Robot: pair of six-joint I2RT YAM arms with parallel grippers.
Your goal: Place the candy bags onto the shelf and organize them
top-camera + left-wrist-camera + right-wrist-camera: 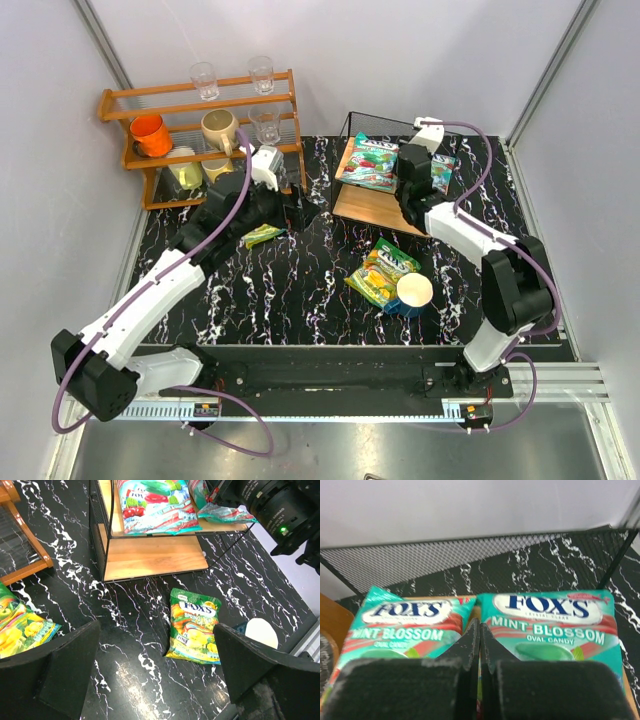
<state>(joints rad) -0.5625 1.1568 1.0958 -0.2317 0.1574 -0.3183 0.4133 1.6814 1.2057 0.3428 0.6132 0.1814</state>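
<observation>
Teal-green glossy candy bags (550,625) on wood-and-wire shelf (370,205) — right gripper (479,630) pinched together, empty, just above. Left gripper (156,627) wide apart, empty — yellow-green fruit-print packet (195,625) just ahead.

The table (300,290) I work on has a black top veined with white. At its far left stands an orange-brown wooden rack (200,103), and at its far right the two-tier shelf (365,205). One yellow-green Fox's candy bag (383,270) lies flat right of centre, with a white-and-blue cup (413,292) just beside it. A second yellow-green bag (262,235) lies near the wooden rack.
</observation>
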